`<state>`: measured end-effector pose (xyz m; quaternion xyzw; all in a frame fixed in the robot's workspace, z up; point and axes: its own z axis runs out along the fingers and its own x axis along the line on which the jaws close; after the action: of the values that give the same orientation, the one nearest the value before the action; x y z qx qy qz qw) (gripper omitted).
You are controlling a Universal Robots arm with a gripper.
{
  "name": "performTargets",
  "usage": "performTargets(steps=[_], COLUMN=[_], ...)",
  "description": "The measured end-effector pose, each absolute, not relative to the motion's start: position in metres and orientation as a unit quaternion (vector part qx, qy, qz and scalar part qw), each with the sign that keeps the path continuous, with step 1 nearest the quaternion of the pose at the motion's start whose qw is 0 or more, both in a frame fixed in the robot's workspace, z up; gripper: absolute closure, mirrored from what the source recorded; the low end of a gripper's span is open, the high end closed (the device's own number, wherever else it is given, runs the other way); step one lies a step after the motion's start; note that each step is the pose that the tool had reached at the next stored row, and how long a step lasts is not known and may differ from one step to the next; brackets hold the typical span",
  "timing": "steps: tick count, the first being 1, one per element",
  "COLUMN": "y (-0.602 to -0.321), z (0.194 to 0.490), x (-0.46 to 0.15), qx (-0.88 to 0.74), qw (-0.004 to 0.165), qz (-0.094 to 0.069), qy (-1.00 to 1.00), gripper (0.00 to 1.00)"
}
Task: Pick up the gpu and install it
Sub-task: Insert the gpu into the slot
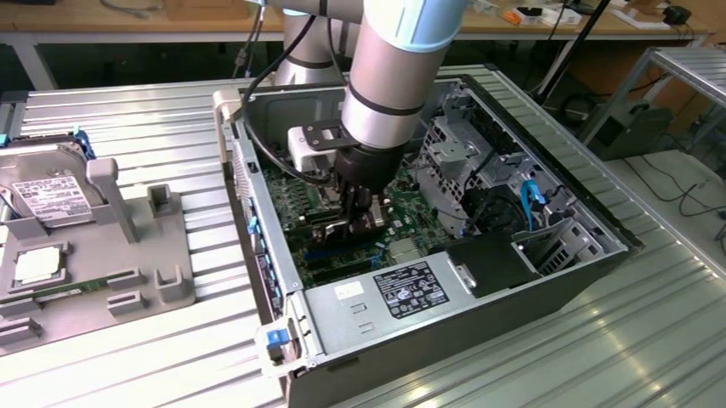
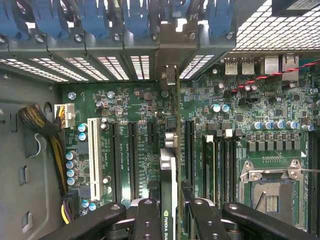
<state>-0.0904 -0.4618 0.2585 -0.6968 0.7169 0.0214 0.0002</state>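
Observation:
In the wrist view the gpu (image 2: 169, 165) is seen edge-on, a thin green board with a black face and a printed label, upright over the motherboard (image 2: 125, 105). Its silver bracket end (image 2: 169, 75) reaches toward the rear slot openings of the case. My gripper (image 2: 172, 212) is shut on the gpu, one black finger (image 2: 147, 217) on each side. The card stands between two long black expansion slots (image 2: 132, 150). In the exterior view my gripper (image 1: 363, 217) is down inside the open computer case (image 1: 244, 195), above the green board.
A white slot (image 2: 92, 150), RAM sticks (image 2: 217, 160) and the processor socket (image 2: 272, 190) flank the card. Blue slot latches (image 2: 100, 20) line the rear wall. A power supply (image 1: 392, 297) fills the case's near end. A hard drive (image 1: 51, 200) lies on a grey fixture (image 1: 114, 255).

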Motion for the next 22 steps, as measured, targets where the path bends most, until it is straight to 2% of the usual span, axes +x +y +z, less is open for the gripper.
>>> performTargets(steps=[19,20,22], y=[-0.4615,-0.4616,-0.4616], z=[0.2516,0.2515,0.2519], x=[-0.0929,-0.0929,-0.0928], qx=[-0.697,-0.697,-0.697], qw=[0.001,0.001,0.001], qz=[0.022,0.022,0.022], qy=[0.717,0.717,0.717], gripper=[0.73,0.72,0.6])
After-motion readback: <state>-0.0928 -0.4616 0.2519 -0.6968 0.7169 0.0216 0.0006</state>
